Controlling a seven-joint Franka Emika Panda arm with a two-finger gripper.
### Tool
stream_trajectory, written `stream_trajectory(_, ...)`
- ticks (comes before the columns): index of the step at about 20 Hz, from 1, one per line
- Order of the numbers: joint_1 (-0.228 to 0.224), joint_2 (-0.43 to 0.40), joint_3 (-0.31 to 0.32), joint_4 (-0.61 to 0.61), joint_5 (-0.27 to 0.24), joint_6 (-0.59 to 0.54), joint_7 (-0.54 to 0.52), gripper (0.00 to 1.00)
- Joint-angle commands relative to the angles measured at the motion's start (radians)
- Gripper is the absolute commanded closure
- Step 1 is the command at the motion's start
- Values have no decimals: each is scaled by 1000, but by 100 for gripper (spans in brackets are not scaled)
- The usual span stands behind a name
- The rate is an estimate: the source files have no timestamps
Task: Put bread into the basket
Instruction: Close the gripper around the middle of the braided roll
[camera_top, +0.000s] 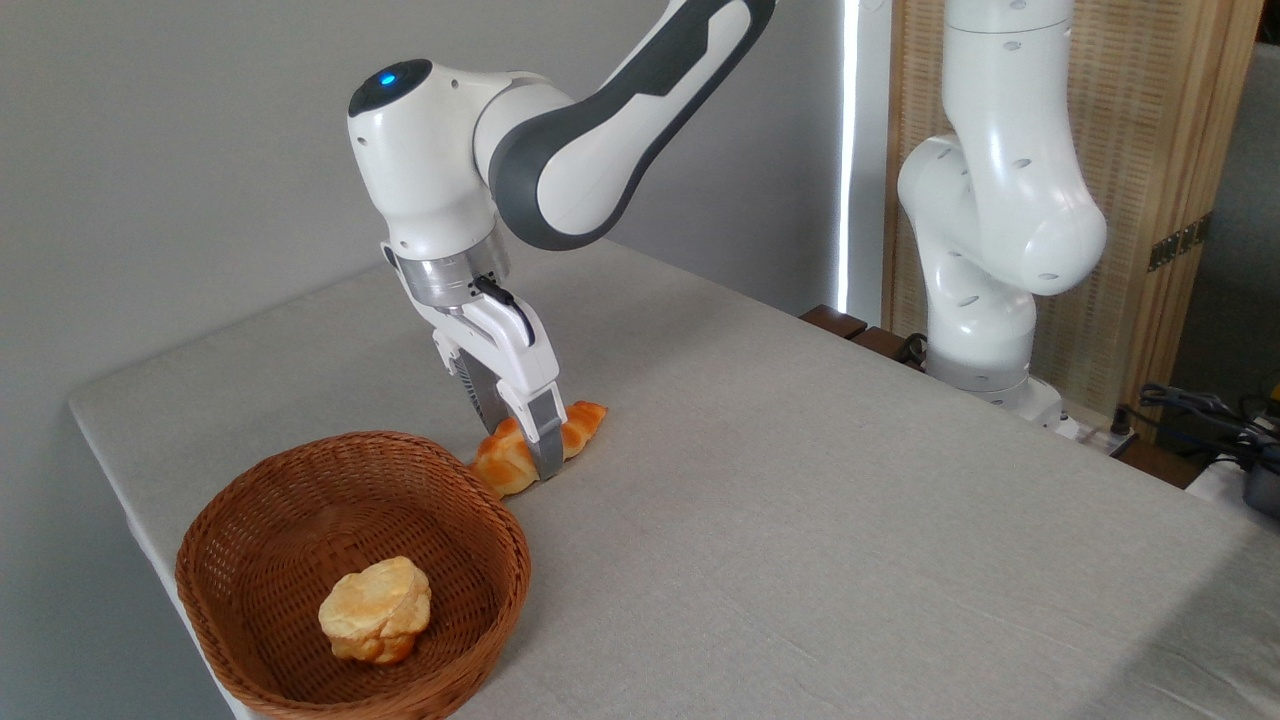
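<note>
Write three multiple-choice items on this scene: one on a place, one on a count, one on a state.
1. Where does the loaf lie?
A. In the basket
B. On the table beside the basket
C. On the floor

2. How many baked goods are inside the basket?
A. None
B. One
C. Three

3. How does the gripper stand?
A. Down at the loaf, fingers either side of it
B. High above the table
C. Inside the basket

Key: 1 B, the loaf rests on the table just past the rim. 2 B, only the bun lies inside. 3 A, a finger crosses the loaf's front.
</note>
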Motion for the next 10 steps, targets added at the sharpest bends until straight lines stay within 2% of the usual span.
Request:
stream_trajectory(1, -5, -7, 3, -13, 2, 21, -5, 48)
stream_trajectory(3, -5, -7, 3, -13, 2, 21, -5, 55)
stream_trajectory(10, -7, -8, 3, -13, 2, 18, 0, 54)
